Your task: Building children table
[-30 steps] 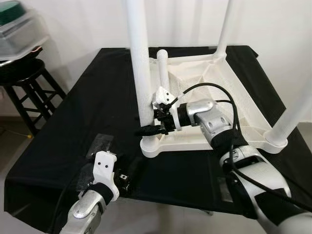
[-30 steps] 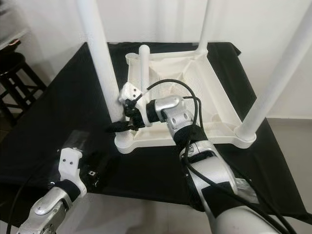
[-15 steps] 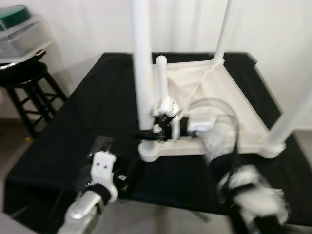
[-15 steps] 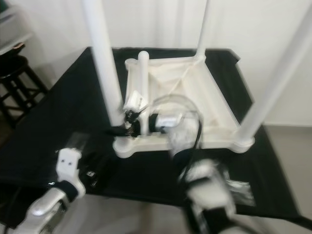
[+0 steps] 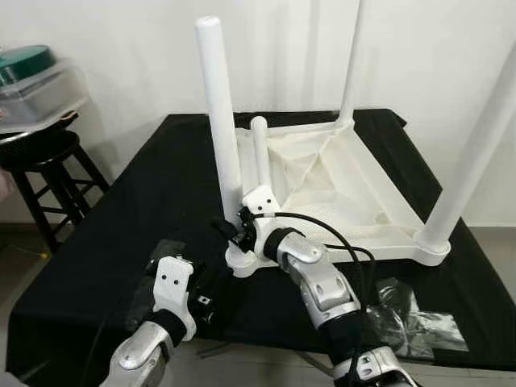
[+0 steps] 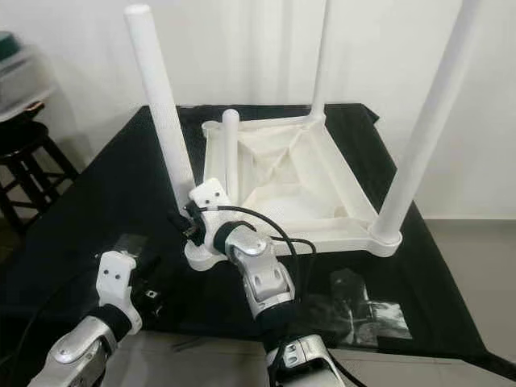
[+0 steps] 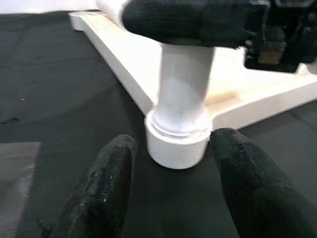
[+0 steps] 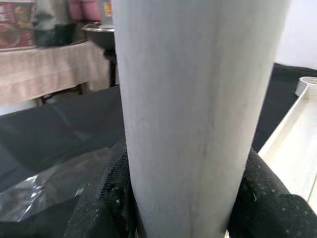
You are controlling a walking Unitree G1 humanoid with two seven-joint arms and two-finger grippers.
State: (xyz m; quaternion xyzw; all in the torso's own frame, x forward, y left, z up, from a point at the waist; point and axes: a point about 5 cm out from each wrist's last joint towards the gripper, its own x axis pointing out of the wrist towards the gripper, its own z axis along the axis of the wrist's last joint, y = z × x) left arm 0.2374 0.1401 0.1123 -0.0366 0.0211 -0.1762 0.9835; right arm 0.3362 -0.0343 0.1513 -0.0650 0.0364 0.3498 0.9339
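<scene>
Right pincer (image 5: 228,231) clamped on the near-left leg (image 5: 219,129) of the upturned white children's table (image 5: 339,189), low down, just above the corner socket (image 5: 242,262). In the right wrist view the black fingers (image 8: 106,196) press against both sides of the white tube, which blocks most of what lies beyond it. From the head views the fingertips are hard to make out behind the leg and the white wrist housing.

Left pincer (image 7: 168,186) spread, resting low over the black cloth just in front of that same corner; its fingers (image 7: 106,181) stand either side of the socket without touching it. The left wrist view shows the right pincer's black finger across its top, blurred.

Table lies top-down on the black-draped desk (image 5: 137,201). Three long legs stand upright at corners: the gripped one, the far-right one (image 5: 351,60) and the near-right one (image 5: 476,153), the last two cut off by the frame. A loose white leg lies on the upturned tabletop behind the gripped leg, its near end hidden by the right wrist.

Clear plastic bag (image 5: 415,322) lies crumpled on the cloth by the near-right edge; another clear sheet (image 5: 161,254) lies beside the left wrist. Black stool (image 5: 44,165) stands off the desk's left side, with a clear tub (image 5: 36,81) on it, partly out of frame.
</scene>
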